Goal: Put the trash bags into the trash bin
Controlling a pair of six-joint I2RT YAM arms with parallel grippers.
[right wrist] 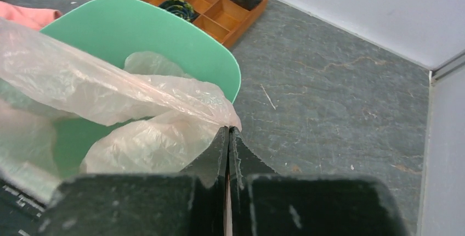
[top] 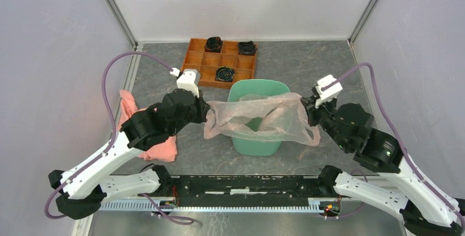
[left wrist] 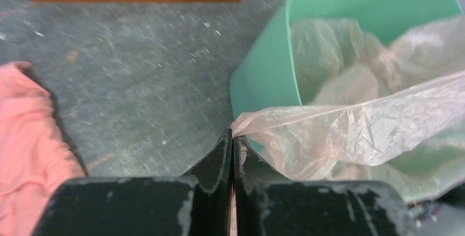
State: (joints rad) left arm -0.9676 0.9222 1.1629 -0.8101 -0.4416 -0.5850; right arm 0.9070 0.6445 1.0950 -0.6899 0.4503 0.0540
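Jaws of the left end effector (left wrist: pixel 231 140) are pressed together on the left edge of the thin, translucent pale-pink plastic trash bag (left wrist: pixel 351 126), those of the right end effector (right wrist: pixel 228 137) on its right edge, so it spans the mouth of the mint-green plastic trash bin (top: pixel 255 147), part sagging inside. The bin stands on the mottled grey table (top: pixel 318 66) between pale walls (top: pixel 241 5). Behind it an orange compartment tray (top: pixel 193 59) holds three black coiled objects (top: pixel 225 73), and a salmon-pink cloth (top: pixel 130 106) lies to the left.

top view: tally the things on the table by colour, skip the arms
green: 1, bin
pink: 2, bag and cloth
orange: 1, tray
black: 3, coils
total: 7
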